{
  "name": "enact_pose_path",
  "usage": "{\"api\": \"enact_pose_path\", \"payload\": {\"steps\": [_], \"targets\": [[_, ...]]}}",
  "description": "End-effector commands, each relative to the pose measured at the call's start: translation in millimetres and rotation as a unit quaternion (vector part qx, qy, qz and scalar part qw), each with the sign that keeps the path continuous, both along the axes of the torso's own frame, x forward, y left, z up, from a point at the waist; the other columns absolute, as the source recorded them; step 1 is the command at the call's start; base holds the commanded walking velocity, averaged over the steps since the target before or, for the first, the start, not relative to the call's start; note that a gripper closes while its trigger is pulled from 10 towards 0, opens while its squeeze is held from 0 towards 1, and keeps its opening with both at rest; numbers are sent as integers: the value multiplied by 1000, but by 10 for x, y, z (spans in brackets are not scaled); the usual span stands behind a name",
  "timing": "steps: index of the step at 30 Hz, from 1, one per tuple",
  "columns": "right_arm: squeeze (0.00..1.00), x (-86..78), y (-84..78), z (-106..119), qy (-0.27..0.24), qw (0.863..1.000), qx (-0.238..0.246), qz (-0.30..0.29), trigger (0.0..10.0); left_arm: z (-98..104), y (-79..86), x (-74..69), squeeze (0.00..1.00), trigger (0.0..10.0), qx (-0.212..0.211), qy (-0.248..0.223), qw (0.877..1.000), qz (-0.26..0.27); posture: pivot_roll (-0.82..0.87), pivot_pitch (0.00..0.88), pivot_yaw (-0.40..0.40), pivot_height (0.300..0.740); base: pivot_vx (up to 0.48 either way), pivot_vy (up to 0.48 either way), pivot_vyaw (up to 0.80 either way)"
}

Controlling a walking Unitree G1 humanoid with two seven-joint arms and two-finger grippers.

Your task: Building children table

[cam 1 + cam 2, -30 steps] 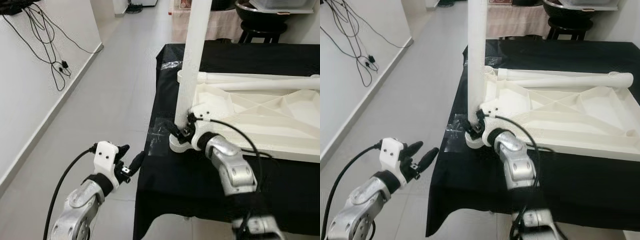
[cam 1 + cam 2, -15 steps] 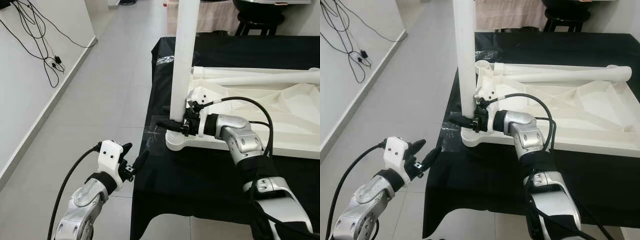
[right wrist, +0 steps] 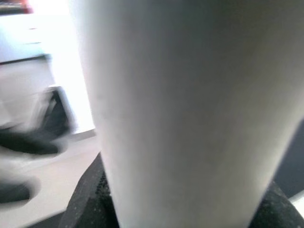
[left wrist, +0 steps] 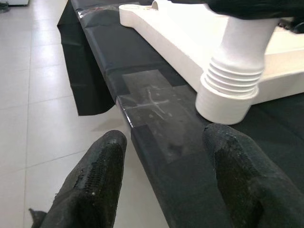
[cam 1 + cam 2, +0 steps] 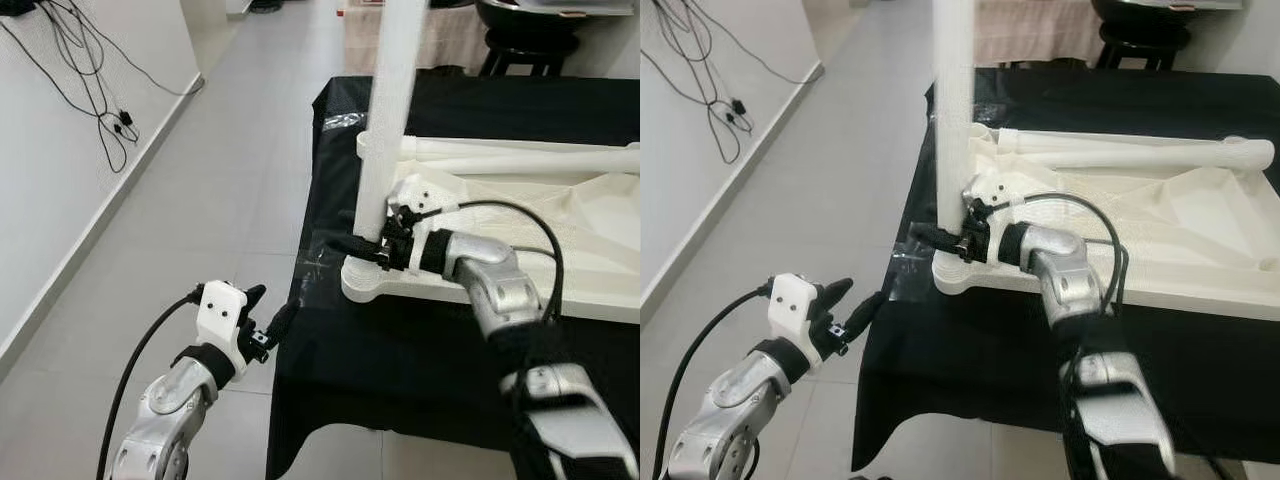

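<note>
my right end effector (image 5: 362, 246) was clamped round the base of the tall white plastic table leg (image 5: 392, 110), standing in the corner socket of the upturned white plastic tabletop (image 5: 1160, 215) at the near-left corner of the black-draped surface (image 5: 400, 350). i judged a skewed twist could cross-thread it or drag the tabletop off the edge. my left end effector (image 5: 262, 322) hung open, empty.

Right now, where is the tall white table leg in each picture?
Left eye view: tall white plastic table leg, upper middle, upright.
Right eye view: left of middle.
Left wrist view: its ribbed foot, upper right.
Right wrist view: close up, across the middle.
Shared landmark: black tablecloth.
</note>
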State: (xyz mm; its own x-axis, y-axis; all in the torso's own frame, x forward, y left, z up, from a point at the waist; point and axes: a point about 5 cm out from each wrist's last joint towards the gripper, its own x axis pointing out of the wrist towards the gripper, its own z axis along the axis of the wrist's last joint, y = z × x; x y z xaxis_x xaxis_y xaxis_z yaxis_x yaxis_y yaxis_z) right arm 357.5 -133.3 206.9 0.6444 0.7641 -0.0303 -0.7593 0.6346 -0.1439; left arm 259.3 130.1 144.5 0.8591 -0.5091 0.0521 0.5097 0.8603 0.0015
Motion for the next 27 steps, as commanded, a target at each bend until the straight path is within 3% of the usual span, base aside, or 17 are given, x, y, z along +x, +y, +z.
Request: {"api": "enact_pose_path", "payload": {"steps": [1,2,3,4,8,9,16,17,18,19,27], "targets": [[0,-91,-67,-270,49,979,26,-196,0,-58,-6,-22,0,10000,2,9,1000,1,-79,163,-14,740,0,0,0],[0,-267,-6,-422,73,961,31,-265,0,-56,0,-19,0,10000,3,8,1000,3,-79,165,-9,740,0,0,0],[0,-267,-6,-422,73,961,31,-265,0,-56,0,-19,0,10000,3,8,1000,3,-79,165,-9,740,0,0,0],[0,-407,91,-499,68,953,29,-293,0,-60,3,-14,0,10000,5,7,1000,6,-88,170,13,740,0,0,0],[0,-440,179,-552,67,958,21,-279,0,-68,9,-6,0,10000,6,8,1000,10,-98,149,15,740,0,0,0],[0,-420,230,-558,57,965,12,-255,0,-74,10,2,0,10000,6,9,1000,12,-81,150,4,740,0,0,0],[0,-333,254,-576,52,970,9,-239,0,-84,10,9,0,10000,8,9,1000,16,-83,141,5,740,0,0,0],[0,-296,260,-550,44,971,15,-233,10000,-86,20,12,0,10000,8,9,1000,22,-82,133,11,740,0,0,0],[0,-296,260,-550,44,971,15,-233,10000,-86,20,12,0,10000,8,9,1000,22,-82,133,11,740,0,0,0],[1000,-269,260,-518,37,972,23,-230,10000,-88,27,15,0,10000,9,9,1000,25,-83,132,12,740,0,0,0],[1000,-264,252,-316,34,982,36,-185,10000,-87,16,27,0,10000,8,10,1000,22,-81,137,13,740,0,0,0]]}}
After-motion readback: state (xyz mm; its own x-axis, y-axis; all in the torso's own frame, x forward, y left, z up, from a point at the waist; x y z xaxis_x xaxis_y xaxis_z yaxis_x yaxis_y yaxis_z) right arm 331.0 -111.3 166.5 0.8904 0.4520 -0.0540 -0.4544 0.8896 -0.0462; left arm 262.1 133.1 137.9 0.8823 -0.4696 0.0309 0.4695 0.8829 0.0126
